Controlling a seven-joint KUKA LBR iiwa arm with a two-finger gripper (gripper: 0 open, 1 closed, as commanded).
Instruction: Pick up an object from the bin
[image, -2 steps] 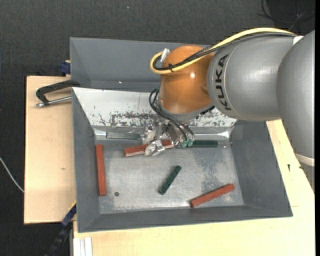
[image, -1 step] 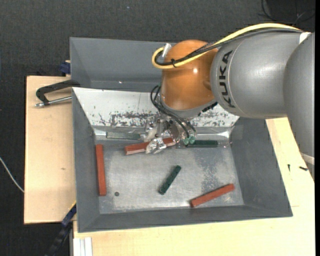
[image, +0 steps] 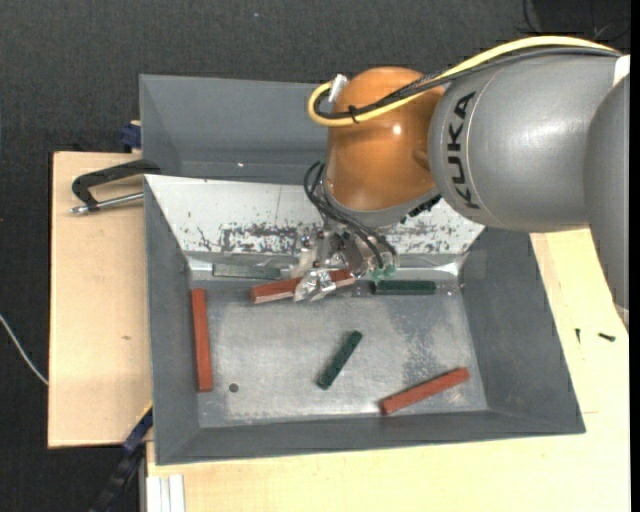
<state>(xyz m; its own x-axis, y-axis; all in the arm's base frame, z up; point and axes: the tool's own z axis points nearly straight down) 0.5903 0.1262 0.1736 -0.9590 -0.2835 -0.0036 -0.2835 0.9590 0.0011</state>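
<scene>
The metal gripper (image: 322, 282) is low at the back edge of the scuffed grey bin (image: 170, 330), its fingers clamped on a flat red-brown bar (image: 272, 292) that lies along the back wall. A dark green bar (image: 405, 287) lies just beside it, and a green stick (image: 340, 360) rests mid-floor.

You're looking at a robotics lab: a KUKA-branded arm (image: 530, 130) hangs over a scuffed grey metal bin (image: 168, 330).

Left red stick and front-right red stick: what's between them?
One dark green stick lies slantwise between the left red stick and the front-right red stick, touching neither, as the camera view shows.
</scene>
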